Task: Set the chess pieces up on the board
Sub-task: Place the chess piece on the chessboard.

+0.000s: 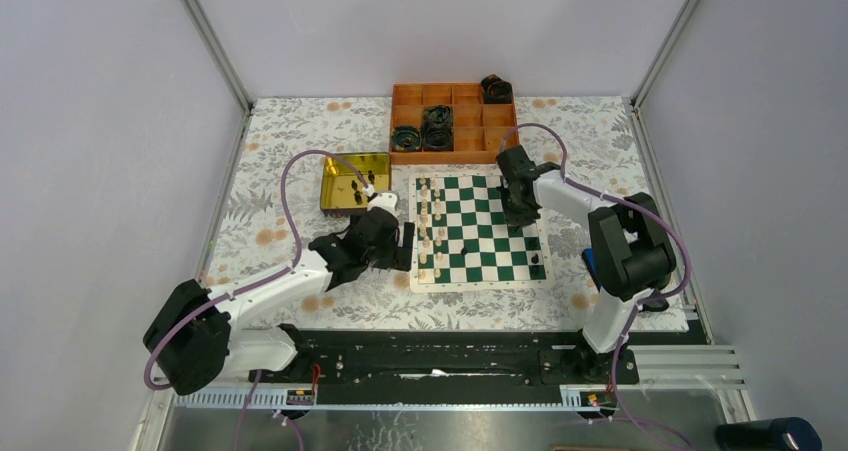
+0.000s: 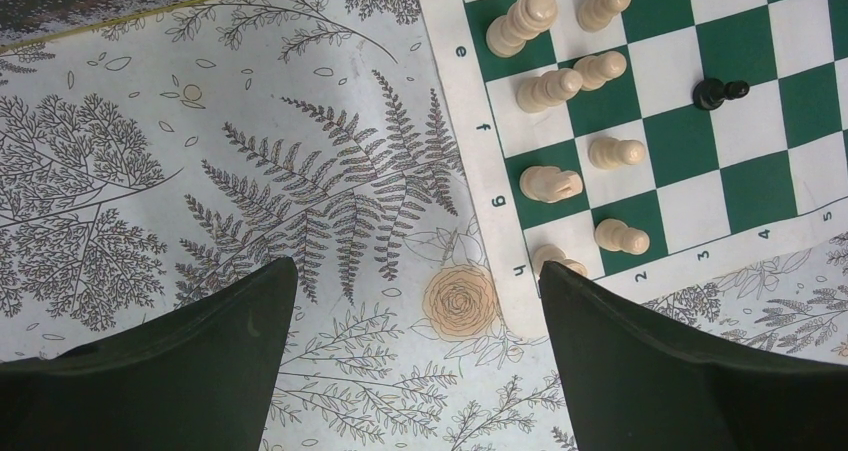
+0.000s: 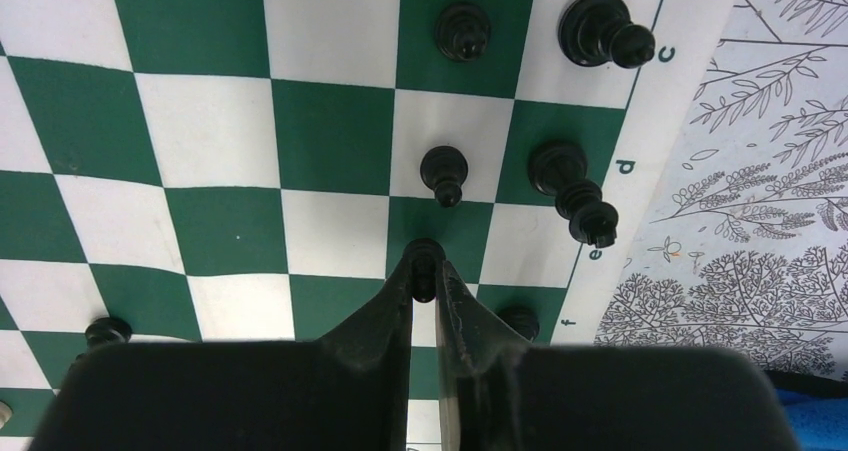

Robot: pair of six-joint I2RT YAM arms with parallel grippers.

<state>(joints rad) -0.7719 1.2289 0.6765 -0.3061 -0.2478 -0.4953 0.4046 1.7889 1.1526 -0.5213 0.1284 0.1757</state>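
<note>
Light: bright, even, from overhead.
Shadows: soft and faint beside the chess pieces.
Glare: mild sheen on the yellow tin.
Focus: board crisp in wrist views; near foreground dark, slightly soft.

Floral table carries the board, orange tray, yellow tin

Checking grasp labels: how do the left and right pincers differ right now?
The left pincer is wide open; the right pincer is shut on a black pawn. The left hangs empty over the tablecloth beside a corner of the board; the right is above its squares. Both have dark fingers.
</note>
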